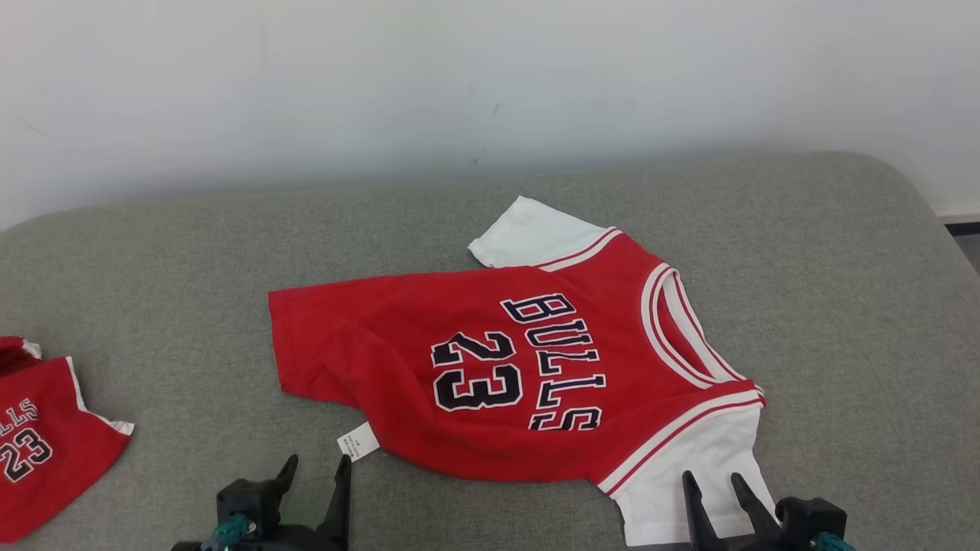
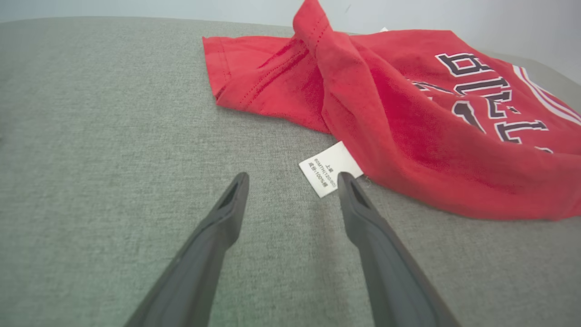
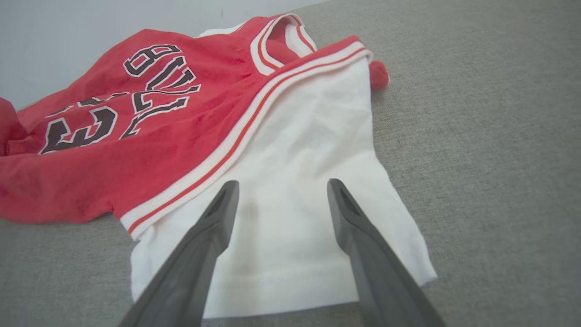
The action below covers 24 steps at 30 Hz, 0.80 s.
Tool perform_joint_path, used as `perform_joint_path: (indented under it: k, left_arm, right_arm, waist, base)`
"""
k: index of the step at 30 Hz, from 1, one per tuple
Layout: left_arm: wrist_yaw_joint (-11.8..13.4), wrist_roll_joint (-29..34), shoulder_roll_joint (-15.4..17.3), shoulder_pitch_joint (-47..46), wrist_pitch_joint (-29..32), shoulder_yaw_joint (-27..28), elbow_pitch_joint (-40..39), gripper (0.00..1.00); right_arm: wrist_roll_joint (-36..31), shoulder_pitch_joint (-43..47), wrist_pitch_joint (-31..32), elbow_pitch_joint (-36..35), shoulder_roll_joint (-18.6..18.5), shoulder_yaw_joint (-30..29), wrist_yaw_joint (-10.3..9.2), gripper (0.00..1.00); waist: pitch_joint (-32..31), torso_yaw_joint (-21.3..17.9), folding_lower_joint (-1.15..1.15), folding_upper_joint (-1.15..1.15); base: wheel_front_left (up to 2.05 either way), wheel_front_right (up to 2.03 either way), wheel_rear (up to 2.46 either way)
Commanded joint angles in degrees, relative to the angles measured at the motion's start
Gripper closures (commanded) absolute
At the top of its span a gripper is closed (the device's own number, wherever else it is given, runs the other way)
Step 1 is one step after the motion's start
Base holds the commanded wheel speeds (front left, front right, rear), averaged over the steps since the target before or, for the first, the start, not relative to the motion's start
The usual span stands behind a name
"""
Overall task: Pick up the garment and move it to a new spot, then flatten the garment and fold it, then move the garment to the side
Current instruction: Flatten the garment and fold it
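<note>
The garment (image 1: 505,367) is a red jersey with white sleeves and "BULLS 23" in dark letters, lying spread on the grey cushion, collar to the right. Its white care label (image 1: 358,441) sticks out at the near side. My left gripper (image 1: 316,468) is open just in front of that label (image 2: 330,174), its right finger tip (image 2: 349,190) right beside the label, and whether they touch I cannot tell. My right gripper (image 1: 716,486) is open over the near white sleeve (image 3: 290,181), fingers either side of its middle. A fold runs along the jersey's near side.
A second red jersey (image 1: 42,436) with the same print lies crumpled at the left edge of the grey cushion (image 1: 153,306). A pale wall rises behind the cushion. The cushion's rounded corner drops away at the far right (image 1: 919,199).
</note>
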Motion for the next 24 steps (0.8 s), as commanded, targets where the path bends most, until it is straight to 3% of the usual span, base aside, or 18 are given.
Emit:
perform_joint_path:
  k: [1,16,18,24]
  left_arm:
    - [0.0,1.09,-0.15,-1.64,-0.19,-0.09,0.31,0.0]
    - [0.78,6.49,-1.01,-6.78,-0.15,-1.14,7.65,0.02]
    - [0.69,6.64,-1.21,-6.67,-0.13,-1.14,8.4,1.0]
    - [0.1,6.59,-1.7,-5.9,-0.13,-1.43,9.22,1.0]
  right_arm:
    - [-0.42,-0.64,-0.02,-0.43,-0.17,0.18,-0.13,0.0]
    - [-1.2,-2.83,-0.02,-0.88,-0.87,-0.04,-0.13,0.0]
    - [-1.24,-3.1,-0.02,-0.87,-0.9,-0.11,-0.13,0.0]
    - [-1.44,-3.07,-0.02,-0.88,-0.83,-0.5,-0.13,0.0]
  waist:
    - [1.54,-0.77,0.01,0.0]
    - [5.22,-3.17,0.01,0.0]
    - [5.24,-3.1,0.01,0.0]
    - [4.53,-2.38,0.01,0.0]
  base:
    - [0.0,0.0,0.0]
    - [0.0,0.0,0.0]
    - [0.0,0.0,0.0]
    - [0.0,0.0,0.0]
